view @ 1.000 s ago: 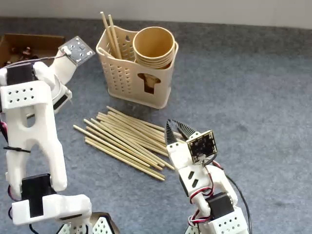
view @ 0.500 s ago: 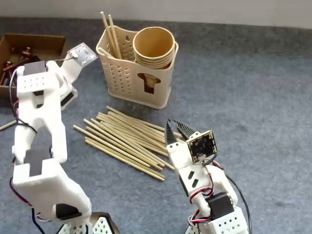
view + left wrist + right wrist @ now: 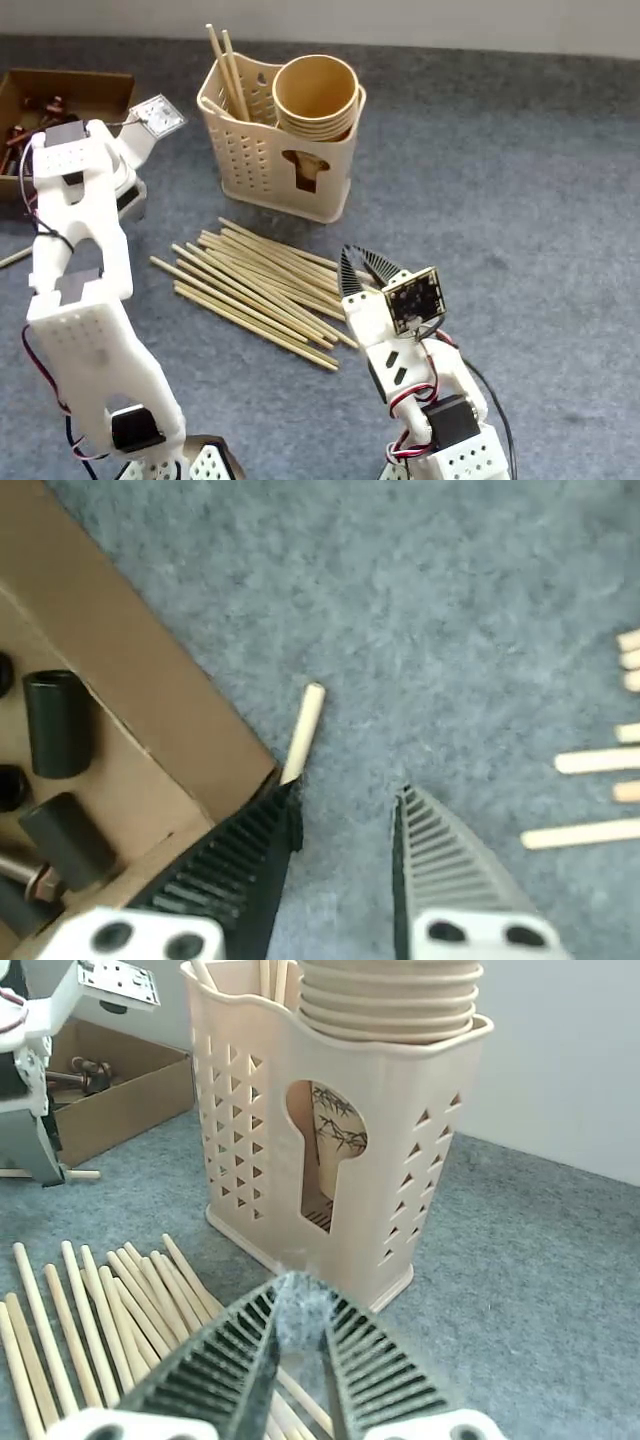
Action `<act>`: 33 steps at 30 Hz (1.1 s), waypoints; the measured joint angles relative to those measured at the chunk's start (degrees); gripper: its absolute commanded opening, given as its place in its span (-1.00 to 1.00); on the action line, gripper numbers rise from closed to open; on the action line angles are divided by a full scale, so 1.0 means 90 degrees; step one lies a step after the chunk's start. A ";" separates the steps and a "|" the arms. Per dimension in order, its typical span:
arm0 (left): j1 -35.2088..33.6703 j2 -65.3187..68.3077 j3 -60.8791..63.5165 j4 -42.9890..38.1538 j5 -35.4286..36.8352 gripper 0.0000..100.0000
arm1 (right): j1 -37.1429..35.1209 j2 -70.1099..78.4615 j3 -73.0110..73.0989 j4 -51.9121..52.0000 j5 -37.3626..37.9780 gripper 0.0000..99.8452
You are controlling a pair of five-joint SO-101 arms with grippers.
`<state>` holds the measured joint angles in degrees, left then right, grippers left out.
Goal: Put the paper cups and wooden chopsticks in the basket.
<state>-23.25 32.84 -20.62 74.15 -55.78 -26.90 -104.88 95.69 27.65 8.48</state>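
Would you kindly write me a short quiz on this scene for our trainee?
1. True or false: the paper cups are stacked inside the basket.
2. Most wooden chopsticks lie: A in the cups; B on the table beside the basket; C under the basket.
3. Fill in: the left gripper's jaws stand ____.
Key: 1 true; 2 B; 3 open.
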 measured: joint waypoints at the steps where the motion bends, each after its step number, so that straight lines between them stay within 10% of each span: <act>1: 0.0000 0.0117 -0.0127 0.0000 0.0000 -0.71 | 0.0000 0.0000 0.0000 0.0000 0.0000 -0.98; 33: 0.0000 0.2559 -0.3087 0.0928 -0.0059 -0.89 | 0.0000 0.0000 0.0000 0.0000 0.0000 -0.98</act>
<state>-23.25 55.87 -48.40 82.51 -56.31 -26.90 -104.88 95.69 27.65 8.48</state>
